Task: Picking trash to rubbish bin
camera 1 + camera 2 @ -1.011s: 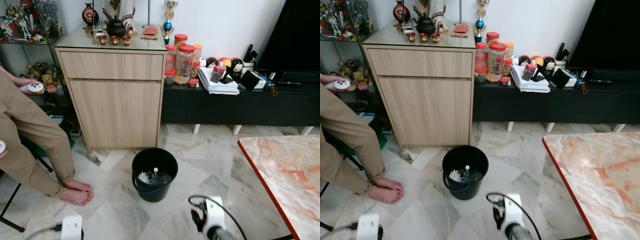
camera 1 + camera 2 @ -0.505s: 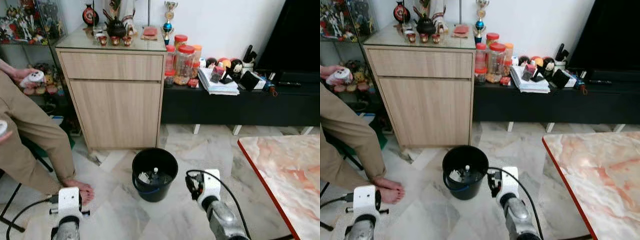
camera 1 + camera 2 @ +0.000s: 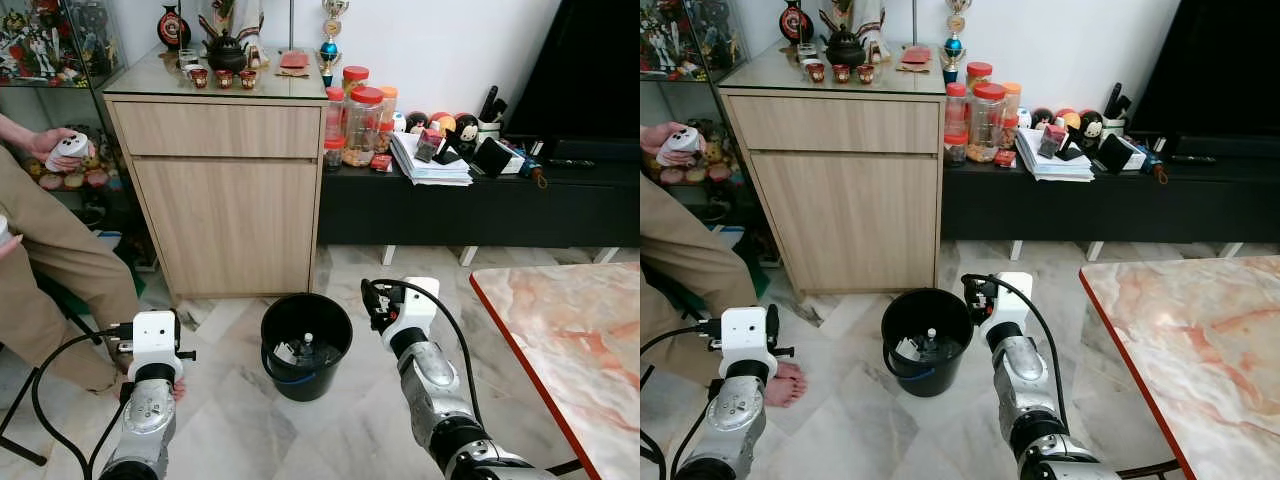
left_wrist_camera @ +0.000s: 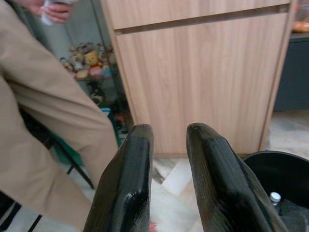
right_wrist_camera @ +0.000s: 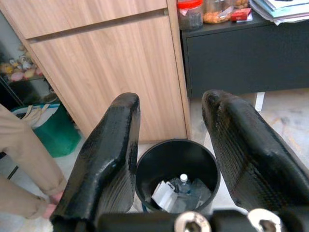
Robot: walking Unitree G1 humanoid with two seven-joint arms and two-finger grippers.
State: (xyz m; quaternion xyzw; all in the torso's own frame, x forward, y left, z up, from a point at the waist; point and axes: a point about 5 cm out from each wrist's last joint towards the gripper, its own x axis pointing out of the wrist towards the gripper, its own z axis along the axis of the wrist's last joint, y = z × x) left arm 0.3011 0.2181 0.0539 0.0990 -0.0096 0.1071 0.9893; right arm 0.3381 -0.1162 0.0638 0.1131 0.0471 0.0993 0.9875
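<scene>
A black rubbish bin (image 3: 345, 318) stands on the marble floor in front of a wooden cabinet. Inside it lie a small clear bottle (image 5: 182, 182) and crumpled white paper (image 5: 161, 193). My right arm (image 3: 425, 365) is raised just right of the bin. In the right wrist view my right gripper (image 5: 171, 104) is open and holds nothing, and it looks down over the bin (image 5: 145, 169). My left arm (image 3: 150, 395) is raised to the bin's left. My left gripper (image 4: 170, 133) has a narrow gap between its fingers with nothing in it; the bin's rim (image 4: 280, 157) lies beyond.
A person sits at the left in tan trousers (image 3: 60, 260), a bare foot (image 3: 785, 385) on the floor near my left arm and a white controller (image 3: 65, 150) in hand. Around stand the wooden cabinet (image 3: 230, 200), a low black bench (image 3: 470, 210) and a red-edged marble table (image 3: 570, 350).
Both arms have risen from the bottom edge to either side of the bin. The person's hand with the controller has lifted a little.
</scene>
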